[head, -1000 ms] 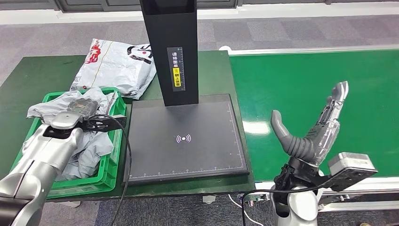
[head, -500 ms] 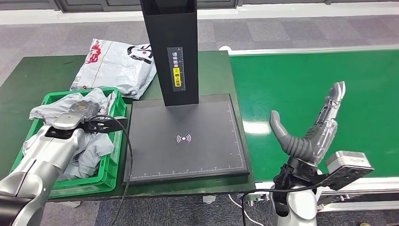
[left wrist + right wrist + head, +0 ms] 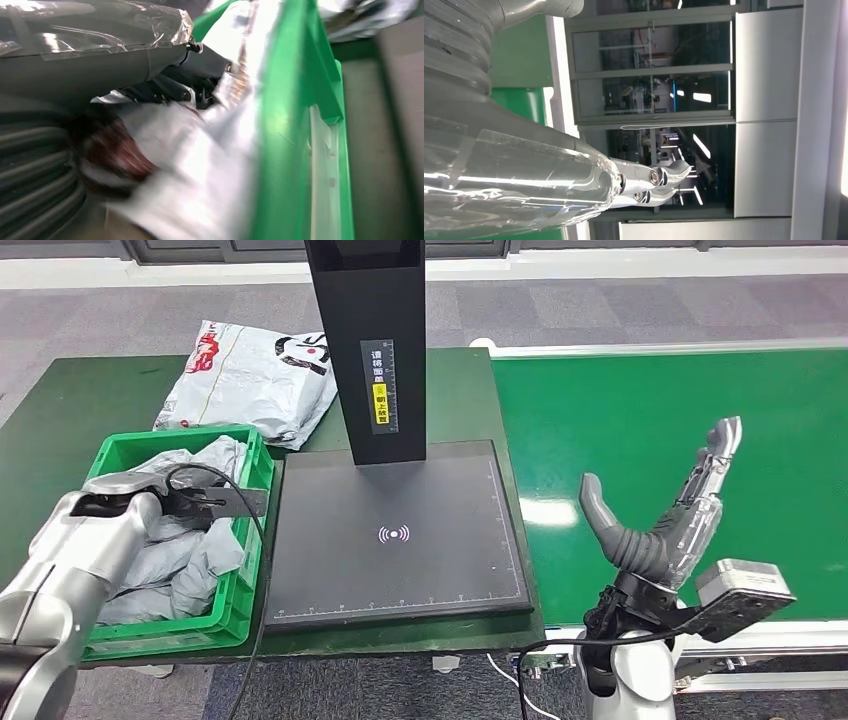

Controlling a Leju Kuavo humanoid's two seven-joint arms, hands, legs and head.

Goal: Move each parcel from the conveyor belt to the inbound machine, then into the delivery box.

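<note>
Left arm has shifted left and slightly toward the far side of the surface since a second ago; right arm basically unchanged. Left hand (image 3: 165,75) sits inside the green delivery box (image 3: 246,540), down among the crumpled grey parcels (image 3: 190,560); wrist view is blurred, can't tell if the fingers are gripping a bag or not. Right hand (image 3: 665,515) is raised over the near edge of the green conveyor belt (image 3: 680,400), fingers spread, holding nothing. Inbound machine (image 3: 395,530) pad sits mid-surface beside the box. One more printed grey parcel (image 3: 255,380) lies flat at the far edge behind the box.
</note>
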